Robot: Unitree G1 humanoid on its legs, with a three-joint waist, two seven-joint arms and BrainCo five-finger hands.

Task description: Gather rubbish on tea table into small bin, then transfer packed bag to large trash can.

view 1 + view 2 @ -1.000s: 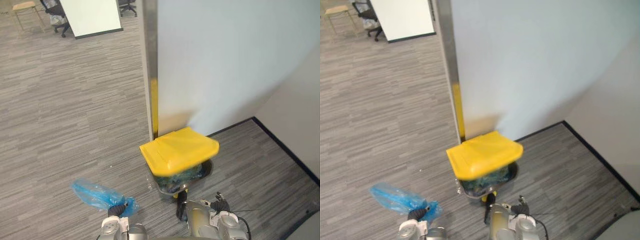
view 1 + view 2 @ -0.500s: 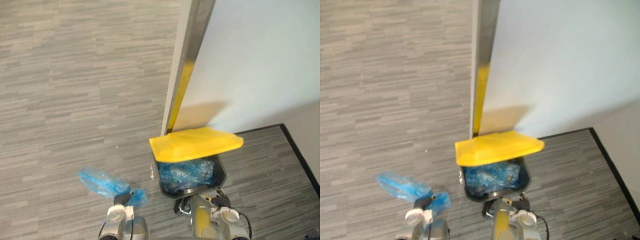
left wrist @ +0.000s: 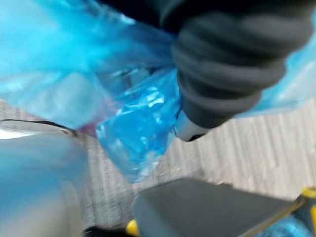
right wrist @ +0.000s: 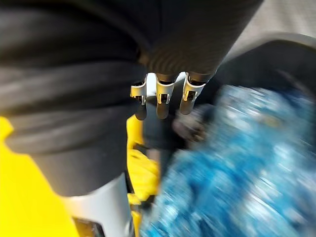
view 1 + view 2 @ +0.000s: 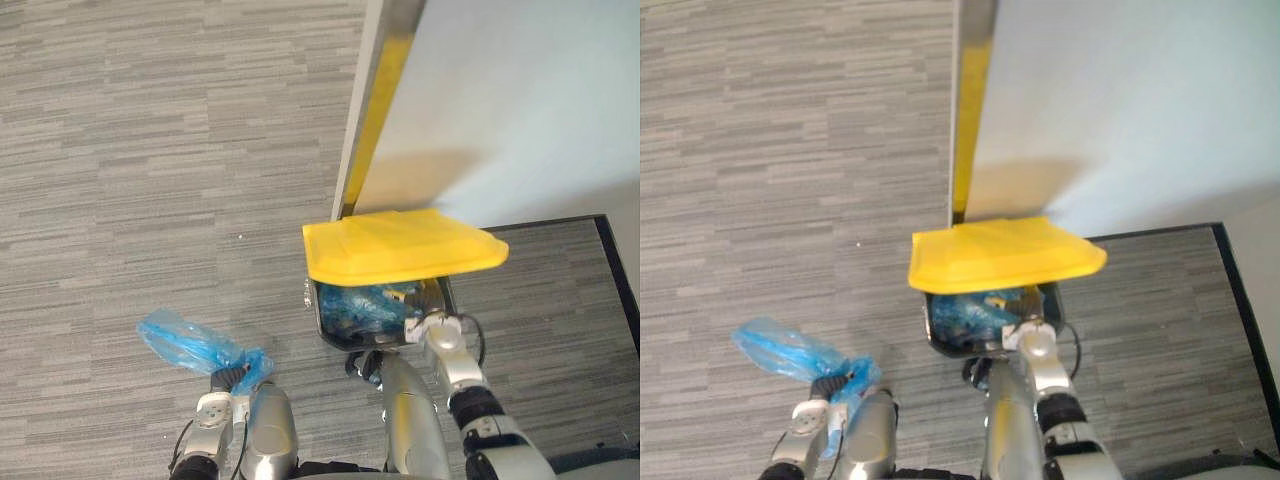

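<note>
The large trash can [image 5: 322,318] is dark grey and stands against a wall corner. Its yellow lid [image 5: 400,245] is raised, and a blue liner with rubbish [image 5: 970,312] shows inside. A packed blue bag [image 5: 185,343] hangs over the carpet to the can's left, and my left hand [image 5: 226,382] is shut on its gathered neck. The left wrist view shows the crumpled blue bag [image 3: 133,123] close up. My right hand [image 5: 432,326] is at the can's front right rim under the lid. Its fingers [image 4: 162,101] are spread open above the blue liner [image 4: 237,163].
A pale wall panel [image 5: 520,100] with a metal edge strip [image 5: 372,110] rises right behind the can. A black skirting line [image 5: 620,270] bounds the floor at the right. Grey carpet [image 5: 150,180] stretches to the left and ahead.
The camera has tilted down and nearer to the can. My right arm has reached forward to the can's rim under the lid. The left hand still holds the blue bag.
</note>
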